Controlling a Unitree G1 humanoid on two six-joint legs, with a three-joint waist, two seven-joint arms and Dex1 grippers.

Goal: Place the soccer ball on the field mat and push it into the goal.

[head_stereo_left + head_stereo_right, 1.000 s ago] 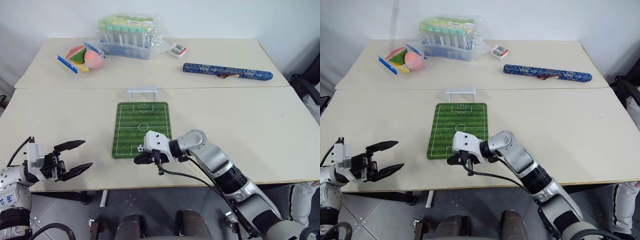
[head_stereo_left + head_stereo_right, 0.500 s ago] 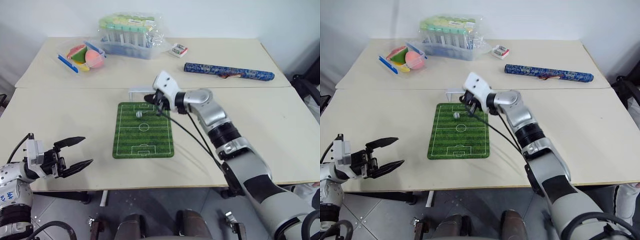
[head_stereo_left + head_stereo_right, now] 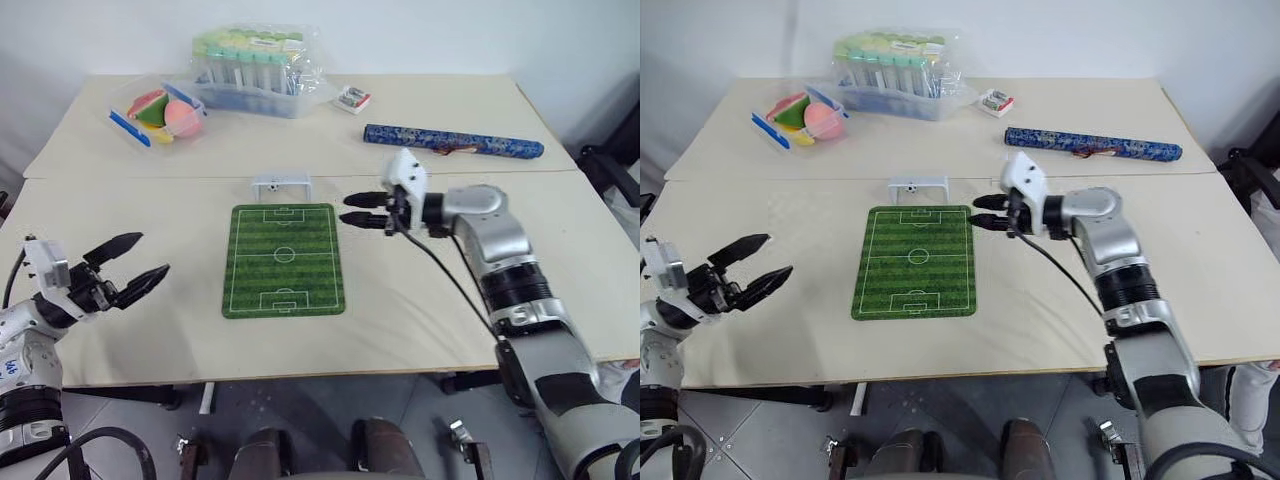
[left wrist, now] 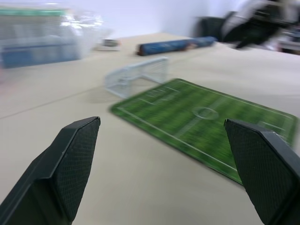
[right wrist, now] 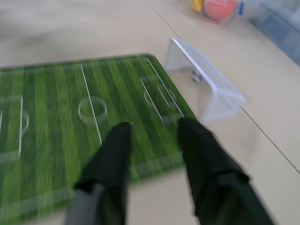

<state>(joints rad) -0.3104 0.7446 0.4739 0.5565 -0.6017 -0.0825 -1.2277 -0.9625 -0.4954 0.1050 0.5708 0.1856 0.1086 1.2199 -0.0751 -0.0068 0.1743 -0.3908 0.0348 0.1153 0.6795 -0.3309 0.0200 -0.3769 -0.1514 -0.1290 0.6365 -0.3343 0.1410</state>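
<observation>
The green field mat (image 3: 285, 260) lies in the middle of the near table. The white goal (image 3: 281, 185) stands just past its far end. The tiny soccer ball (image 3: 910, 186) sits inside the goal, just left of its middle. My right gripper (image 3: 352, 209) hovers beside the mat's far right corner, pointing left. It is open and holds nothing. In the right wrist view its black fingers (image 5: 115, 154) frame the mat's far end, with the goal (image 5: 206, 79) just beyond. My left gripper (image 3: 150, 256) stands open and empty at the near left, well clear of the mat (image 4: 201, 122).
On the far table stand a clear box of tubes (image 3: 255, 65), an open container with a pink-orange ball (image 3: 160, 108), a small box (image 3: 352, 98) and a blue patterned roll (image 3: 455, 142). A seam runs between the two tables just behind the goal.
The right gripper swept the ball up the mat from its near end into the goal, then drew off to the right and opened. The left gripper rose and drifted left.
</observation>
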